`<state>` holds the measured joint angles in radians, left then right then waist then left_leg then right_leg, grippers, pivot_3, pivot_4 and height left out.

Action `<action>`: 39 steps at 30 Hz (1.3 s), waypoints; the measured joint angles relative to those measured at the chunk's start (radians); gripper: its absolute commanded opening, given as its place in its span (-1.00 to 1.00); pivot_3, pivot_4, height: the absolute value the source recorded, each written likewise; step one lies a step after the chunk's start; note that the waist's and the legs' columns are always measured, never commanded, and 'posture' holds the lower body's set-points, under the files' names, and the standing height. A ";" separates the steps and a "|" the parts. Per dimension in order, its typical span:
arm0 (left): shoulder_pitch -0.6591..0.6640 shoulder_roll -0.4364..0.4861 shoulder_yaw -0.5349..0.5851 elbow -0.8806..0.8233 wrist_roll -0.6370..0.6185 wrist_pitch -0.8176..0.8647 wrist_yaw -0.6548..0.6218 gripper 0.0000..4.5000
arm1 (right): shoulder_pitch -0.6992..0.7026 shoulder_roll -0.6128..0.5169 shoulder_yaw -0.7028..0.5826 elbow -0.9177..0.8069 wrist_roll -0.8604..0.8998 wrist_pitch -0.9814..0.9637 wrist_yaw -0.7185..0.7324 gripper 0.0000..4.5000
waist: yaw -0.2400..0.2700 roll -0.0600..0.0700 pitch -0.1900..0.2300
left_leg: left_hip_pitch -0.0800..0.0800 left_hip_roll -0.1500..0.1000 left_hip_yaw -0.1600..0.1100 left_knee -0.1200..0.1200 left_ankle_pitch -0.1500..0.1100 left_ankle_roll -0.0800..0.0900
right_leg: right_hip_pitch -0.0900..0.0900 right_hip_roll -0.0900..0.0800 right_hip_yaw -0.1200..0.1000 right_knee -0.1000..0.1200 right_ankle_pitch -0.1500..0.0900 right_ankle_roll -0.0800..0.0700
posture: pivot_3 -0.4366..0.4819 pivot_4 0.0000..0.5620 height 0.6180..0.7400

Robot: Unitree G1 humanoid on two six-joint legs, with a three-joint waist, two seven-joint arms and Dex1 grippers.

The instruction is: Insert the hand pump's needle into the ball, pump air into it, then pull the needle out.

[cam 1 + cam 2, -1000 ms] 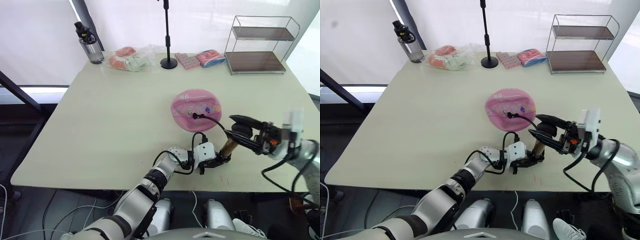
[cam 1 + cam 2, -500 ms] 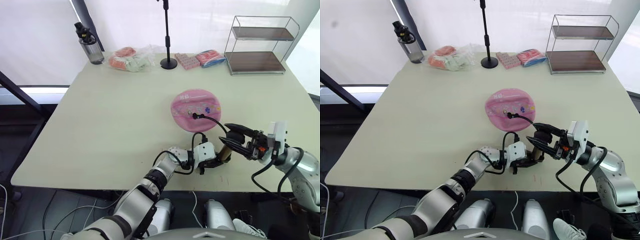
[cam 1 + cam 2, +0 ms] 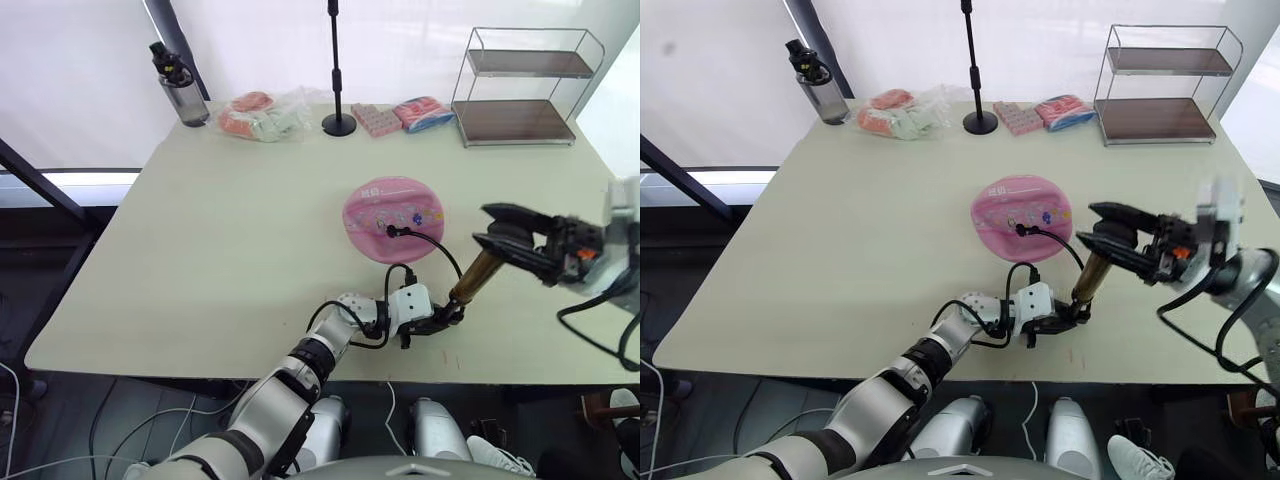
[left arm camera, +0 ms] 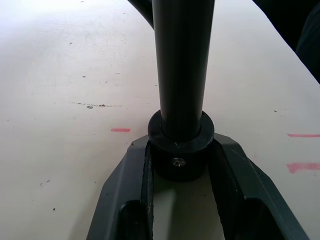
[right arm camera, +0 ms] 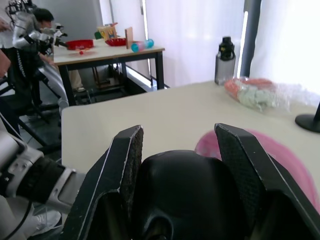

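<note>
The left claw (image 3: 447, 318) pinched the base cap of the hand pump (image 3: 474, 279) against the worktop (image 3: 230, 230). The right claw (image 3: 497, 233) clamped the black T-handle (image 5: 192, 192), raised off the tilted cylinder. The hose ran to the ball (image 3: 393, 218), flat just beyond. A wire rack (image 3: 520, 90) stood well behind.
</note>
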<state>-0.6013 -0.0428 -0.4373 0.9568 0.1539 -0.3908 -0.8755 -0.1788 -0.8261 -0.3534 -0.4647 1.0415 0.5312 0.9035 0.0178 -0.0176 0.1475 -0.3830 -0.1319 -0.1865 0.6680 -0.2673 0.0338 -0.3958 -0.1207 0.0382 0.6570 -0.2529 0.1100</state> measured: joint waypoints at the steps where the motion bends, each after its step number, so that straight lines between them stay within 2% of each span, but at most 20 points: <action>1: 0.000 0.000 0.000 0.000 0.000 0.000 -0.001 -0.52 | -0.015 -0.008 -0.011 -0.004 0.025 0.017 -0.010 -0.15 | 0.000 0.000 0.000 | 0.000 0.000 0.000 0.000 0.000 0.000 | 0.000 0.000 0.000 0.000 0.000 0.000 | -0.05 -0.47 0.93; 8: 0.000 0.000 0.000 0.000 0.000 -0.003 -0.003 -0.52 | -0.114 -0.081 -0.045 -0.006 0.121 0.104 -0.052 -0.15 | 0.000 0.000 0.000 | -0.001 0.000 0.000 0.000 0.000 0.000 | 0.000 0.000 0.000 -0.001 0.000 0.000 | -0.05 -0.47 0.93; 17: 0.001 0.000 0.000 0.000 0.000 -0.008 -0.003 -0.52 | -0.126 -0.072 -0.045 -0.004 0.118 0.132 -0.053 -0.15 | 0.000 0.000 0.001 | -0.001 0.000 0.000 0.000 0.000 0.000 | -0.001 0.000 -0.001 -0.001 0.000 0.000 | -0.05 -0.47 0.93; 30: 0.001 0.003 -0.001 0.007 0.002 -0.008 0.005 -0.52 | 0.058 0.130 0.128 0.044 -0.202 -0.144 0.032 -0.15 | -0.003 -0.001 -0.002 | 0.003 0.000 0.000 -0.001 0.000 0.000 | 0.001 0.000 0.000 0.000 -0.002 0.004 | -0.05 -0.47 0.93; 39: 0.003 0.006 -0.001 0.008 0.002 -0.007 0.006 -0.52 | 0.126 0.231 0.241 0.179 -0.387 -0.334 0.081 -0.15 | -0.004 -0.002 -0.004 | 0.004 0.001 0.000 -0.001 0.000 0.000 | 0.001 0.001 0.000 0.000 -0.002 0.004 | -0.05 -0.47 0.93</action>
<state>-0.5988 -0.0373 -0.4381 0.9643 0.1555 -0.3981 -0.8692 -0.0524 -0.5952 -0.1127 -0.2857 0.6545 0.1970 0.9842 0.0140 -0.0192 0.1436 -0.3792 -0.1313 -0.1865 0.6670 -0.2674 0.0338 -0.3944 -0.1195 0.0386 0.6567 -0.2553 0.1139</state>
